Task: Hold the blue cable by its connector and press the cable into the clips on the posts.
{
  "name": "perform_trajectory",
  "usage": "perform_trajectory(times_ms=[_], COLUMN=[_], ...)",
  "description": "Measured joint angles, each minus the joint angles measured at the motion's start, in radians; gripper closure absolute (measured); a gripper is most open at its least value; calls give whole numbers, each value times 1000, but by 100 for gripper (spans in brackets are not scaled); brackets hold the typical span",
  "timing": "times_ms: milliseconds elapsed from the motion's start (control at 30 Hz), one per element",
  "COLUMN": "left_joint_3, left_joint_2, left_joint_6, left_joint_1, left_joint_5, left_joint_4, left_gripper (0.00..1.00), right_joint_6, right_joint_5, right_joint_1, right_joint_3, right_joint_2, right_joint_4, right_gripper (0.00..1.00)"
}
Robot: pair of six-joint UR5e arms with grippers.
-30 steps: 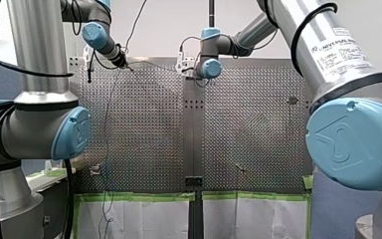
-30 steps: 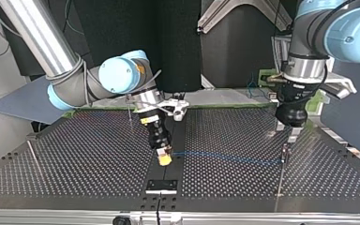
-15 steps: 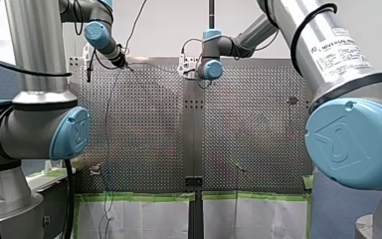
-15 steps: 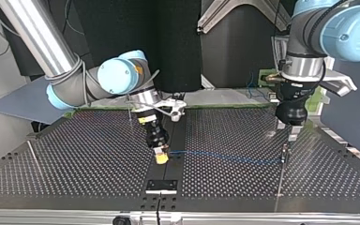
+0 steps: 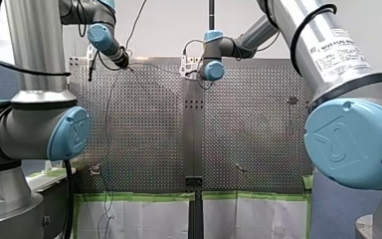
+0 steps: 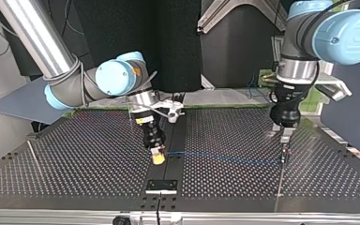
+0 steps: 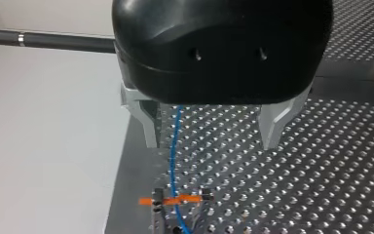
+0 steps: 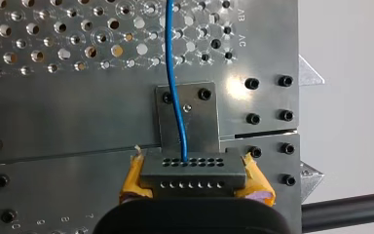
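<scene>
the right fingers (image 8: 134, 176), yellow-padded, are clamping the grey connector (image 8: 190, 170) low over the middle of the table (image 6: 75, 159). the blue cable (image 6: 225, 158) is leaving the connector's face and running in a nearly straight, taut-looking line toward the right of the top view, just above the perforated plate. its long axis is lying across the table, from the connector at the centre to a thin post (image 6: 280, 185) near the right side of that view. the left fingers (image 7: 147, 119) are standing wide apart, holding nothing, and are hanging just above that far end of the line. in the left wrist view the cable is passing under the gap, close beside one metal finger rather than centred, and is going on to a clip (image 7: 175, 200) with an orange strip crossing it. whether the cable is sitting fully in that clip i cannot tell. the left arm is much the nearer to the clip, so any pressing there looks like its job, with the right one supplying tension. around the line the table is showing only perforated metal, with green tape (image 6: 225, 106) along its far edge in the top view and dark panels (image 6: 178, 42) behind.
</scene>
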Motion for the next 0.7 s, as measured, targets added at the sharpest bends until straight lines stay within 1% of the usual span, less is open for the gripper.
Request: perform_trajectory(times_ms=[167, 267, 467, 567, 700], left_joint_3=[18, 43, 105, 135, 152], left_joint_2=[-21, -39, -97, -129, -166], left_joint_6=[46, 51, 46, 29, 12], left_joint_1=[-24, -51, -112, -145, -181], left_joint_5=[-14, -32, -91, -123, -160], left_joint_4=[2, 12, 31, 47, 64], left_gripper=[0, 0, 0, 0, 0], right_joint_6=[1, 2, 3, 4, 5], right_joint_5=[0, 0, -2, -3, -3], right_joint_1=[1, 2, 3, 3, 2], right_joint_3=[0, 0, 0, 0, 0], right_joint_2=[0, 1, 1, 2, 2], right_joint_4=[-1, -1, 0, 0, 0], right_gripper=[100, 100, 100, 100, 100])
